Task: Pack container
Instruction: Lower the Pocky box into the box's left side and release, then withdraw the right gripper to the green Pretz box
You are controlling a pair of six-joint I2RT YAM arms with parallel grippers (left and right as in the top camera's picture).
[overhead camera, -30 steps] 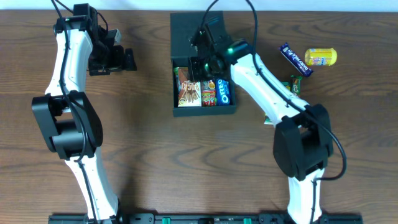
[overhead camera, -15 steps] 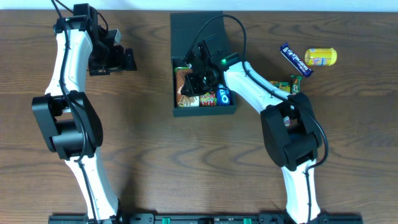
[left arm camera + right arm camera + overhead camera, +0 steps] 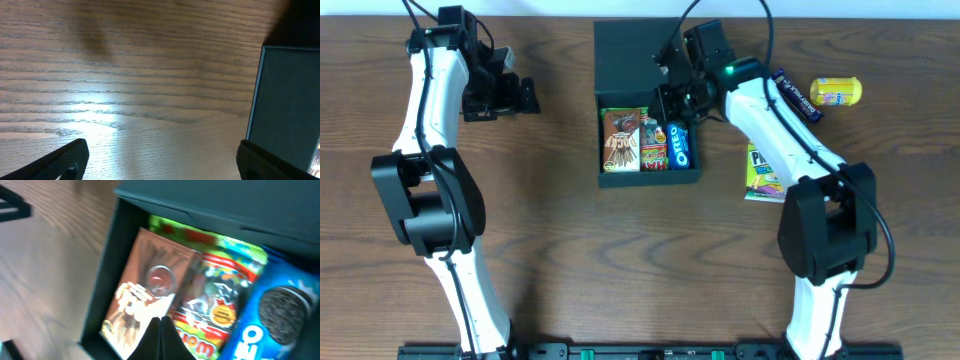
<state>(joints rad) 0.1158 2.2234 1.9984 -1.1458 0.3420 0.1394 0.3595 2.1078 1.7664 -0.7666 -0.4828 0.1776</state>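
Note:
The container (image 3: 650, 178) is a dark square box with its lid (image 3: 625, 55) lying open at the back. Inside lie a brown packet (image 3: 622, 140), a red and green packet (image 3: 653, 145) and a blue Oreo pack (image 3: 681, 145). My right gripper (image 3: 668, 100) is shut and empty above the box's back right part. In the right wrist view its closed fingers (image 3: 161, 330) hang over the brown packet (image 3: 145, 295), beside the red and green packet (image 3: 220, 305) and the Oreo pack (image 3: 280, 315). My left gripper (image 3: 525, 95) is open and empty, left of the box; its wrist view shows the fingers (image 3: 162, 165) wide apart over bare wood.
A green and yellow packet (image 3: 763, 170) lies on the table right of the box. A dark blue bar (image 3: 794, 95) and a yellow packet (image 3: 835, 92) lie at the back right. The lid's edge (image 3: 285, 100) shows at the right of the left wrist view.
My right gripper has risen from the brown packet and swung to the back right of the box. The brown packet now lies flat in the left part. The left arm has not moved.

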